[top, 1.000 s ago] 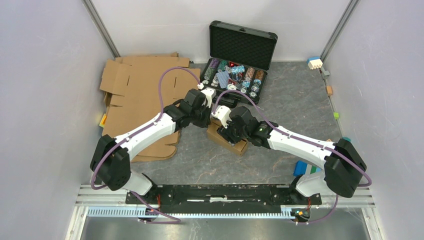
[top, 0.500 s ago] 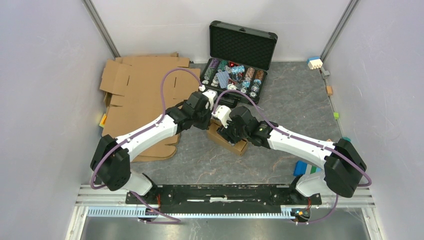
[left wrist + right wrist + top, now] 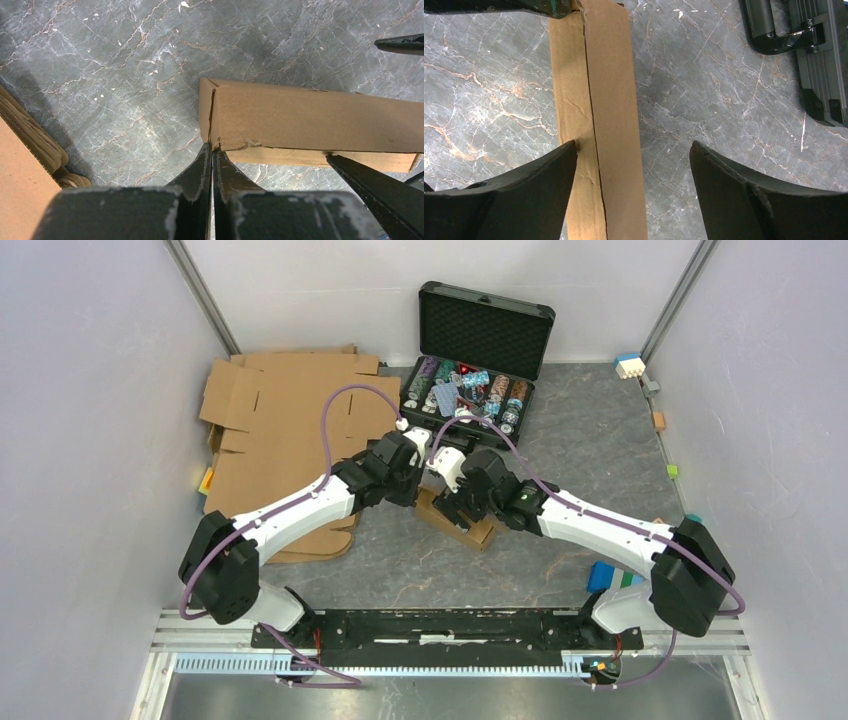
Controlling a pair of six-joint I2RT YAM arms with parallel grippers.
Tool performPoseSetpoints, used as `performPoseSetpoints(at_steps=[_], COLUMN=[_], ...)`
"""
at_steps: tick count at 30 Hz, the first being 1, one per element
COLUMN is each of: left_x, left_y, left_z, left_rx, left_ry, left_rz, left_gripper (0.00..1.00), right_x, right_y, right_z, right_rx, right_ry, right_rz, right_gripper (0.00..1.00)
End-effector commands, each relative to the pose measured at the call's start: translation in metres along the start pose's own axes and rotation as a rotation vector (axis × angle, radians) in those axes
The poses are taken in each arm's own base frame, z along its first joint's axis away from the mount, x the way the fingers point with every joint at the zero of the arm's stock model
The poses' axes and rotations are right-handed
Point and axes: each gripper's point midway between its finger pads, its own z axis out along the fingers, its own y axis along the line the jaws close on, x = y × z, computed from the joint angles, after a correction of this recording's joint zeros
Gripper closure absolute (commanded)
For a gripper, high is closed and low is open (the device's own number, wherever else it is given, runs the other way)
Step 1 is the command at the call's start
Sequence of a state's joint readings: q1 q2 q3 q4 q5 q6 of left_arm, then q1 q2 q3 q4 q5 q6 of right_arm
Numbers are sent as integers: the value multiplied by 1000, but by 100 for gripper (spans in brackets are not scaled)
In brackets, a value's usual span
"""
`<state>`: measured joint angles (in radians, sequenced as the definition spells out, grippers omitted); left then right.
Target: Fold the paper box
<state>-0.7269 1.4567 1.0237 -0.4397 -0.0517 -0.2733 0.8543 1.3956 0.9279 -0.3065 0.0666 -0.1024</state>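
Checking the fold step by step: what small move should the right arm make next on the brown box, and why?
Probably shift the right gripper sideways to centre it over the paper box. Its open fingers sit off-centre: one touches the box's side, the other stands clear over the table. A seam runs along the top, and the left gripper is shut at the far corner.

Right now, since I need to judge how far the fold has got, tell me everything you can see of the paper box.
The paper box is plain brown cardboard, closed into a long, flat carton. It is held up above the grey marbled table in front of the black case. A seam runs along its top face, with light creases and one ragged edge. The shut left gripper has its tips against an end corner at the seam. The open right gripper straddles the box, one finger at a long edge.
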Motion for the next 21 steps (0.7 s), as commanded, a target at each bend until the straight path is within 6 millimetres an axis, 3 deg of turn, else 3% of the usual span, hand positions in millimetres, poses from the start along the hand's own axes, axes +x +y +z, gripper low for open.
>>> performPoseSetpoints(at_steps=[1, 5, 9, 12, 15, 21], left_x=[2, -3, -2, -2, -1, -4], left_y=[0, 0, -1, -1, -2, -5], left_z=[-2, -5, -4, -2, -2, -5], left_rx=[-22, -32, -34, -42, -46, -44], left_ry=[3, -12, -4, -1, -3, -14], left_rz=[-55, -64, -72, -76, -85, -92], left_gripper=[98, 98, 98, 98, 98, 98], right_x=[-10, -11, -6, 5, 22, 48], right_y=[3, 3, 5, -4, -17, -21], right_z=[-14, -29, -47, -61, -73, -88], right_rx=[-28, -29, -31, 34, 132, 182], right_ry=[-21, -47, -89, -89, -101, -111], right_rz=[10, 25, 58, 108, 187, 227], right_gripper=[10, 2, 2, 2, 7, 20])
